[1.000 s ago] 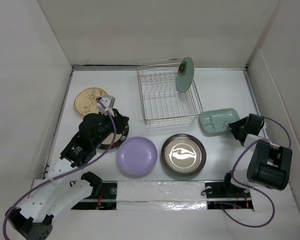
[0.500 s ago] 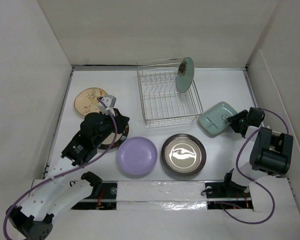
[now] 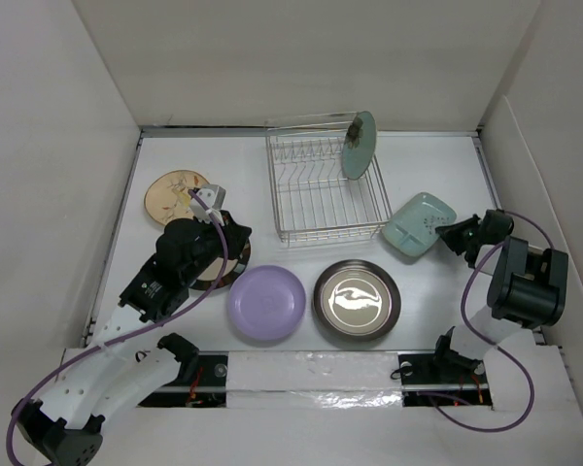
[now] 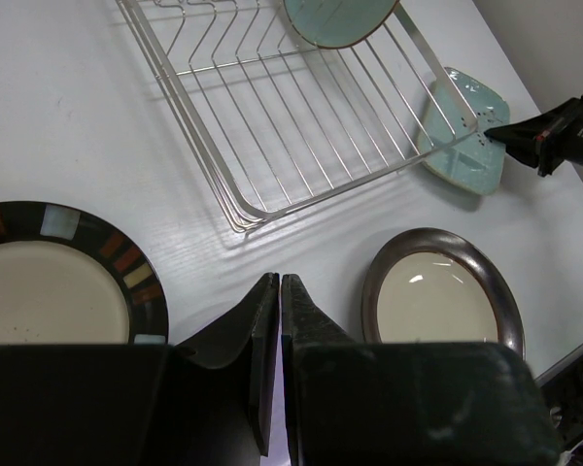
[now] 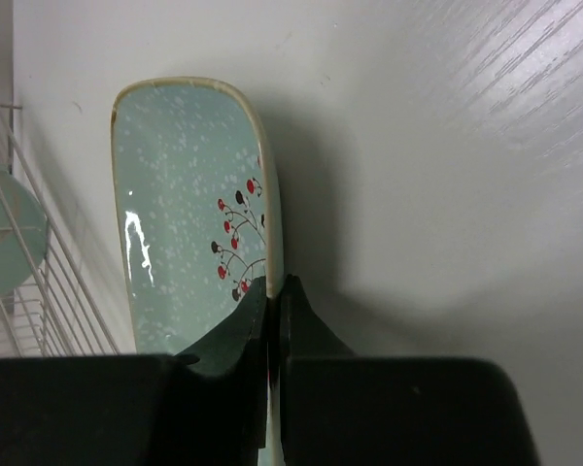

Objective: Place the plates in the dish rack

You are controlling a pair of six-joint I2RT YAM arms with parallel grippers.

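Turned on the table since before, the pale green tray [image 3: 420, 224] is now clamped by its rim in my right end effector [image 5: 274, 284].

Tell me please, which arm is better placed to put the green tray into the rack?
Right. The right gripper is shut on the tray's edge, just right of the rack. The left gripper is shut, empty, and farther away near the cream plate.

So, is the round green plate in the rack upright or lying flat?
Upright: the round green plate stands on edge in the dish rack, far right corner.
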